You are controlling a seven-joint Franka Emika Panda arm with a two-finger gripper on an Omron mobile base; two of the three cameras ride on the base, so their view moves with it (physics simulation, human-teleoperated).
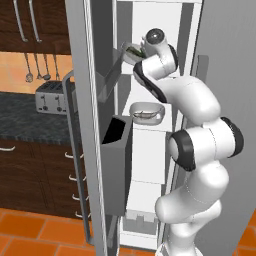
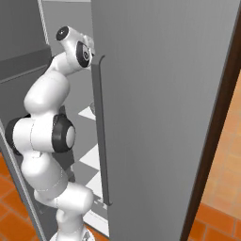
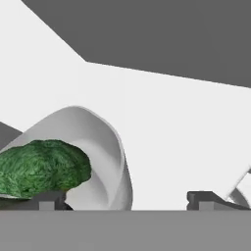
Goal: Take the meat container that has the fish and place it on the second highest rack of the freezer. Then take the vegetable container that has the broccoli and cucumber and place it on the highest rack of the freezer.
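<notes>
end effector [image 3: 126, 200]: fingers apart, holding nothing.
veg bowl [image 3: 105, 147]: tips v. close; backing out could snag rim, tip broccoli [image 3: 41, 166].

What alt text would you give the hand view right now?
A shallow white vegetable container with bright-green broccoli inside sits on a white freezer shelf, at lower left. The open pincer has its two dark fingertips spread wide at the bottom edge, the container's rim rising between them.
</notes>
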